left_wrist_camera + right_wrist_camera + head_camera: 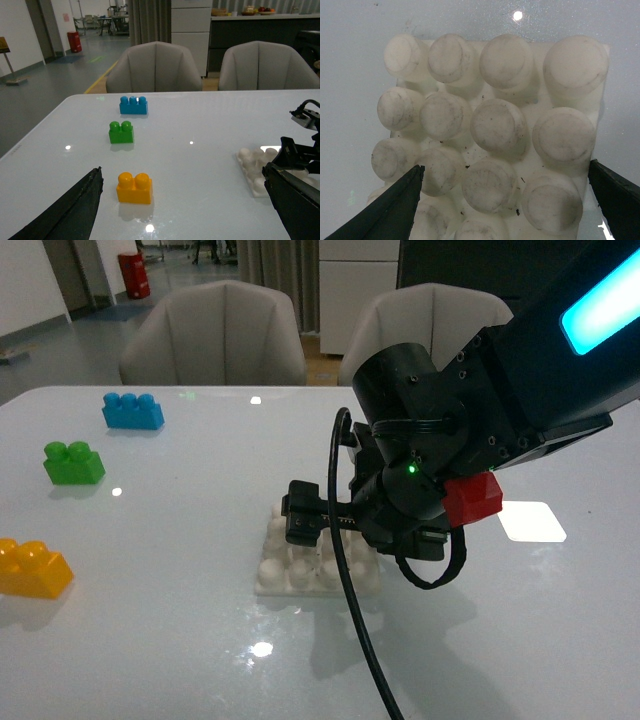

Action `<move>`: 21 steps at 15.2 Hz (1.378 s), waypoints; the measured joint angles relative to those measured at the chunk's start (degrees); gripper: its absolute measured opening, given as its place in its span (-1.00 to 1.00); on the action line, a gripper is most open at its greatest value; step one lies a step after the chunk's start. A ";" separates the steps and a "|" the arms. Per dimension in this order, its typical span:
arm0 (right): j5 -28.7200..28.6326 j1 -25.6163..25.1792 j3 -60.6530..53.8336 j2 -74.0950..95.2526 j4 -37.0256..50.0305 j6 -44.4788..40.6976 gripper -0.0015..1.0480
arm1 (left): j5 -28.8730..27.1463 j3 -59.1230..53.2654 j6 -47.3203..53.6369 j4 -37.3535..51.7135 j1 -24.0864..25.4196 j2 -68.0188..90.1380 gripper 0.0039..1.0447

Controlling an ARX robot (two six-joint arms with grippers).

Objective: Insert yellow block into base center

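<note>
the pick-up step is being judged as not yet begun: the yellow block (32, 568) is being left free on the table (180, 640), towards the robot's left and well apart from the base (272, 575). the right gripper (503, 170) is being held just over the base, its fingers spread wide to either side of the stud grid with nothing between them; whether the plate is being touched cannot be told. the left gripper (182, 175) is likewise being held parted and empty, with the yellow block lying ahead of it. the next move is being judged to call for the block to be clamped by its sides, lifted and pressed squarely onto the middle four studs. the glossy white table is being lit from above, with glints being mirrored in it; a green brick (73, 462), a blue brick (132, 411) and a flat white patch (532, 521) are being borne on it too. two pale chairs (212, 335) are being shown beyond, in a wide hall.
</note>
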 joint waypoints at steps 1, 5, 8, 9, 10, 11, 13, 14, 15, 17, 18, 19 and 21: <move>-0.31 -0.02 0.04 0.00 0.02 0.33 0.87 | -0.02 0.00 0.00 0.00 0.00 0.00 0.88; -1.29 0.00 0.31 0.00 0.83 1.44 0.87 | 0.00 0.00 0.00 0.00 0.00 0.00 0.88; -2.14 -0.17 -0.20 -0.42 2.12 2.34 0.87 | 0.00 0.00 0.00 0.00 0.00 0.00 0.88; -4.59 -2.29 -3.80 -5.05 4.35 3.26 0.87 | -0.02 0.00 0.00 0.00 0.00 0.00 0.88; -5.16 -9.94 -10.47 -15.32 10.45 5.25 0.87 | 0.00 0.00 0.00 0.00 0.00 0.00 0.88; -3.28 -15.56 -18.84 -23.69 16.83 5.51 0.87 | 0.00 0.00 0.00 0.00 0.00 0.00 0.88; -4.61 -21.88 -39.01 -45.99 25.05 2.93 0.87 | 0.00 0.00 0.00 0.00 0.00 0.00 0.88; -6.93 -24.15 -44.52 -54.40 24.17 2.95 0.87 | 0.00 0.00 0.00 0.00 0.00 0.00 0.88; -6.21 -24.79 -47.32 -57.42 26.77 2.16 0.85 | 0.00 0.00 0.00 0.00 0.00 0.00 0.88; 3.65 -24.74 -57.18 -64.35 42.05 -6.86 0.55 | 0.02 0.00 0.00 0.04 0.00 0.00 0.88; 5.55 -24.70 -60.22 -67.36 43.93 -10.16 0.44 | 0.00 0.00 0.00 0.00 0.00 0.00 0.88; 6.99 -24.70 -64.39 -73.24 42.56 -14.86 0.27 | -0.02 0.00 0.00 0.00 0.00 0.00 0.88; 7.34 -24.70 -69.13 -81.79 38.03 -18.97 0.02 | 0.00 0.00 0.00 0.00 0.00 0.00 0.88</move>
